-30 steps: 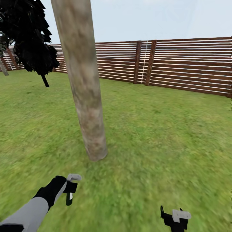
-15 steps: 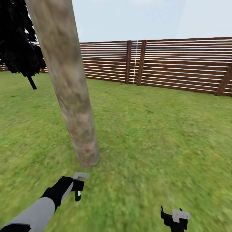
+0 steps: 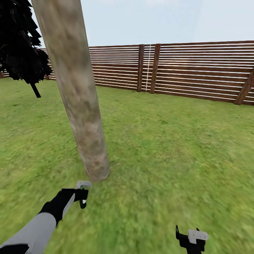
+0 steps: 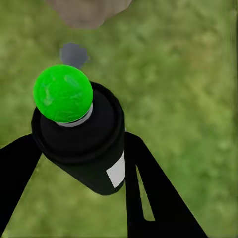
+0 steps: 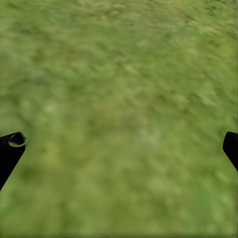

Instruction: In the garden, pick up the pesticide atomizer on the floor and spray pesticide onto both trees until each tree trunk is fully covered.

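1. Since the earlier frame our left gripper (image 3: 82, 194) has risen and drawn closer to the foot of the tree trunk (image 3: 76, 95); the view itself has barely shifted.
2. Our left gripper is clamped on the pesticide atomizer (image 4: 82, 136), a black canister held between the two dark fingers, its tip glowing green rather than red in the wrist view.
3. Its long axis is roughly upright, tip on top, close to the trunk's base (image 4: 88, 10), which lies just beyond the tip, near but apart. A few pale specks on the lowest bark may be pesticide (image 3: 96, 170); we cannot be sure.
4. Our right gripper (image 3: 192, 238) hangs low and well apart from the trunk, fingers spread over bare lawn (image 5: 124, 114), so the left arm is the nearer one.
5. We judge coverage barely begun: the column above the claw needs sweeping upward. Open grass surrounds the claw; the fence (image 3: 197, 70) stands far beyond.
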You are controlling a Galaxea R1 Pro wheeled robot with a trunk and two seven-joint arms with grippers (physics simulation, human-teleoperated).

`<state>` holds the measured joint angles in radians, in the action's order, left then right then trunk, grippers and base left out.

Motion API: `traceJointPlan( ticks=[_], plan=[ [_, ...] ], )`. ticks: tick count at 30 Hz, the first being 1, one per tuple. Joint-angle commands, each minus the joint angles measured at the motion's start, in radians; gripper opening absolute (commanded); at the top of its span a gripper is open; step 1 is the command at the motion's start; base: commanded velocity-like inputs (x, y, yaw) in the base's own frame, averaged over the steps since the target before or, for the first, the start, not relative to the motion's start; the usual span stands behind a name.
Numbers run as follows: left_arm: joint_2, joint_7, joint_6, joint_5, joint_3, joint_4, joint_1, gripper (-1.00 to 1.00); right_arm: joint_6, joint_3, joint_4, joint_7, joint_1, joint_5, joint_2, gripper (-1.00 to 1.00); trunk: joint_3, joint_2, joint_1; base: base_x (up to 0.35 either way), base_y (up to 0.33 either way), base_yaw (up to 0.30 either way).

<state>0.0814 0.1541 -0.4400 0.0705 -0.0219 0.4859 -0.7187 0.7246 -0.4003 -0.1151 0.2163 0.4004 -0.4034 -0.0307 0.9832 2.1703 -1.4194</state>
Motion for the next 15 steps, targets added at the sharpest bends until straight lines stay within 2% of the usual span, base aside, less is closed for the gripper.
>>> traceJointPlan(
  ticks=[1,4,7,8,11,15],
  plan=[
    [0.004,0.001,-0.002,-0.001,-0.002,0.006,-0.002,-1.0,0.0,0.0,0.0,0.0,0.0,0.0,0.0,1.0,0.0,0.0,0.0,0.0,0.0,0.0],
    [0.013,0.001,-0.004,-0.002,-0.001,0.012,-0.003,-1.0,0.0,0.0,0.0,0.0,0.0,0.0,-0.001,1.0,0.0,0.0,0.0,0.0,0.0,0.0],
    [-0.029,0.003,0.002,0.0,0.001,0.014,0.003,-1.0,0.0,0.0,0.0,0.0,0.0,0.0,-0.001,1.0,0.0,0.0,0.0,0.0,0.0,0.0],
    [-0.036,0.003,0.002,0.001,0.001,0.015,0.003,-1.0,0.0,0.001,0.0,0.0,0.0,0.0,0.0,1.0,0.0,0.0,0.0,0.0,0.0,0.0],
    [-0.024,0.005,-0.01,0.003,0.003,0.075,0.008,-1.0,-0.001,0.001,0.0,0.0,0.0,0.001,0.004,1.0,0.004,0.007,-0.004,0.0,0.0,0.0],
    [-0.018,0.005,-0.014,0.001,0.002,0.096,0.006,-1.0,0.0,0.0,0.0,0.0,0.0,0.001,0.004,1.0,0.022,0.035,-0.019,0.0,0.0,0.0]
  ],
)
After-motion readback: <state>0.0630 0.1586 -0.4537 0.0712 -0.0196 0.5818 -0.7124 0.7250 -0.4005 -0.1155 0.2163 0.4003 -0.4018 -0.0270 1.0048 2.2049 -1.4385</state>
